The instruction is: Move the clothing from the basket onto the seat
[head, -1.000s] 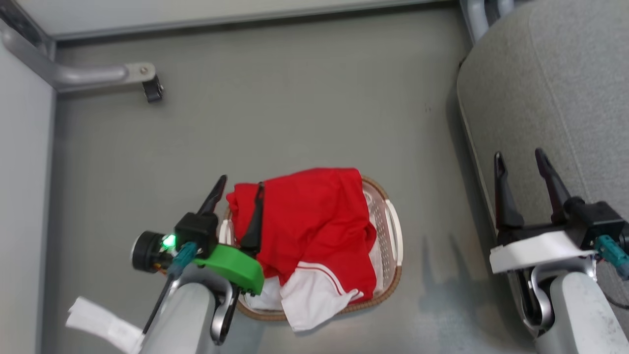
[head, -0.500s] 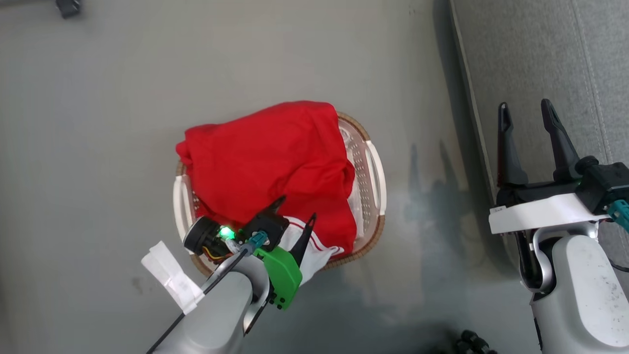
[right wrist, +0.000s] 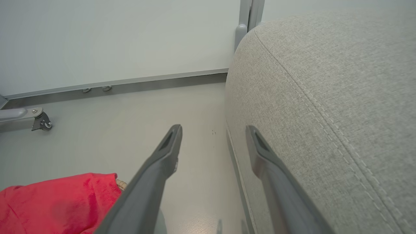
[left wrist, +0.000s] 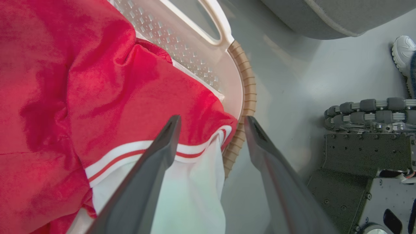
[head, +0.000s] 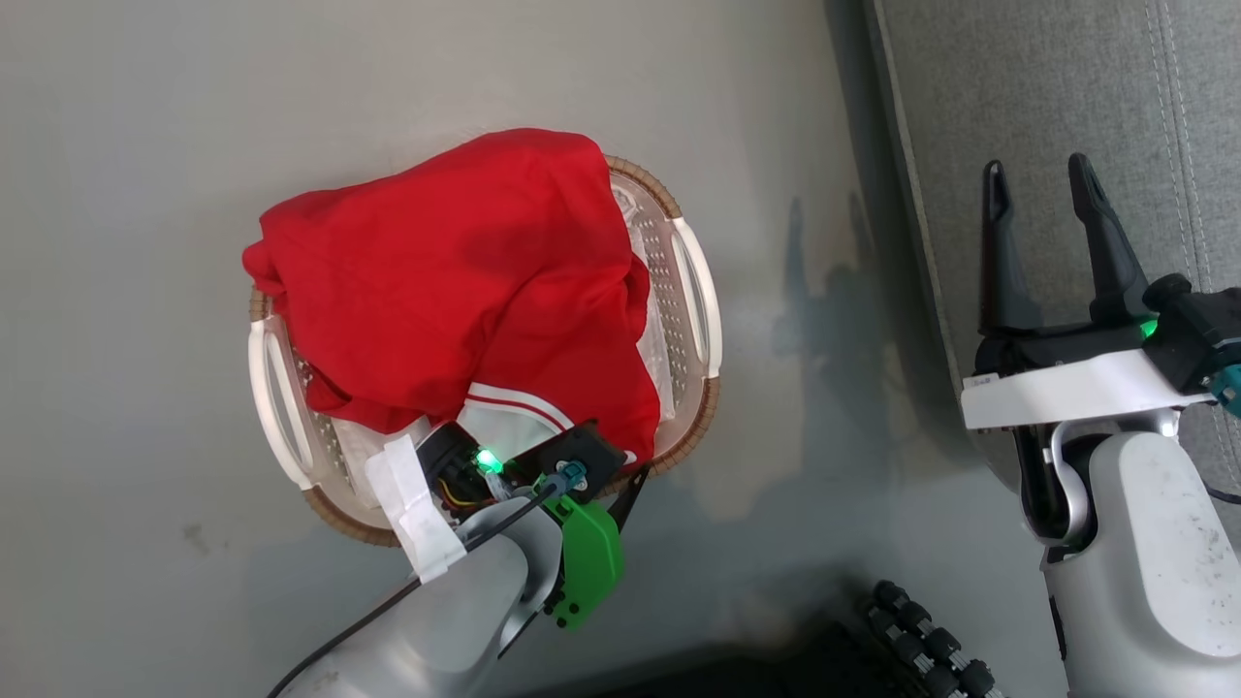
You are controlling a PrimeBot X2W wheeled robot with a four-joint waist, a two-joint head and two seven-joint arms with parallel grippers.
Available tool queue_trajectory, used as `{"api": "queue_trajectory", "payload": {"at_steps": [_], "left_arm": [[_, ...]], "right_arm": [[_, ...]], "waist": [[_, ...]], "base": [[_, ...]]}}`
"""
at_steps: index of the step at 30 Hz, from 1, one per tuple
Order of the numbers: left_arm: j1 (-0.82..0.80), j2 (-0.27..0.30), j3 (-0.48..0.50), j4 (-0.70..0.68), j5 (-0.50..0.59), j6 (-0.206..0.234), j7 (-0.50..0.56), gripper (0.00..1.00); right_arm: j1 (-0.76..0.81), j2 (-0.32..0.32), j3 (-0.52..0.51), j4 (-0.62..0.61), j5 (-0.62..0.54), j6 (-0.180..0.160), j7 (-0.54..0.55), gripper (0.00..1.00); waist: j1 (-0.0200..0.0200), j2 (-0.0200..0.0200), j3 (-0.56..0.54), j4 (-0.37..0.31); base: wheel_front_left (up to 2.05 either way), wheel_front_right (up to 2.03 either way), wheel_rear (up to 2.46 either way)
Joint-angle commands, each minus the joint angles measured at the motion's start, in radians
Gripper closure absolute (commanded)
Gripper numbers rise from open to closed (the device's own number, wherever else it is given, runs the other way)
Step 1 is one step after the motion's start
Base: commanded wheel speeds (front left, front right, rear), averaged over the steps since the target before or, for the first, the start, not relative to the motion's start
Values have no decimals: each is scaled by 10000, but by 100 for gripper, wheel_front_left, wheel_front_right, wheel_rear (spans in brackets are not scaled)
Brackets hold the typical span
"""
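The red clothing point(head: 456, 281) with white striped trim lies heaped in the cream basket point(head: 696, 291), which stands on the floor. My left gripper point(left wrist: 212, 119) points down at the basket's near edge, open. One of its fingers point(left wrist: 156, 162) hangs over the garment's striped hem, the other point(left wrist: 269, 162) just outside the brown rim point(left wrist: 248, 94). Nothing is held between them. My right gripper point(head: 1042, 184) is open and empty, hovering over the edge of the grey seat point(head: 1066, 78). In the right wrist view the right gripper point(right wrist: 213, 128) points along the seat's side point(right wrist: 325, 81), with the clothing point(right wrist: 58, 201) at the lower left.
My own base with its roller wheels point(head: 921, 630) sits close behind the basket on the grey floor. A person's white shoe point(left wrist: 403, 52) is near the base. A white wall panel and a caster leg point(right wrist: 40, 122) stand at the far side.
The head camera has tilted down, so the whole picture shifted. My left gripper swung from the basket's left side to its near edge, above the white-trimmed hem. The right gripper stays open.
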Motion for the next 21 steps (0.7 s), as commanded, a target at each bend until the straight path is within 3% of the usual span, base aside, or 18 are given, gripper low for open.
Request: {"api": "queue_trajectory", "payload": {"at_steps": [1,15,16,17,19,20,21], "left_arm": [[-246,100,-124,151,-125,-34,82,0],[-871,139,-765,1508,-917,-31,628,2],[-887,129,-854,1539,-963,-31,695,17],[-891,122,-919,1560,-1011,-31,740,41],[-904,118,-1092,1570,-1120,-31,801,77],[-926,113,-1169,1565,-1201,-31,797,92],[-946,110,-1221,1564,-1265,-31,817,100]], "right_arm": [[-129,-32,-10,-54,75,-6,-49,0],[-263,-34,117,14,217,-6,-49,0],[-273,-34,129,14,228,-6,-49,0],[-275,-32,137,13,241,-6,-49,0],[-272,-32,134,17,257,-5,-49,0],[-272,-32,126,30,263,-6,-49,0],[-270,-32,121,42,268,-6,-49,0]], "waist": [[-1,-1,230,-162],[-1,-1,400,-345],[-1,-1,405,-364],[-1,-1,407,-379],[-1,-1,412,-401],[-1,-1,409,-407],[-1,-1,404,-410]], "base": [[0,0,0],[0,0,0],[0,0,0],[0,0,0],[0,0,0],[0,0,0],[0,0,0]]}}
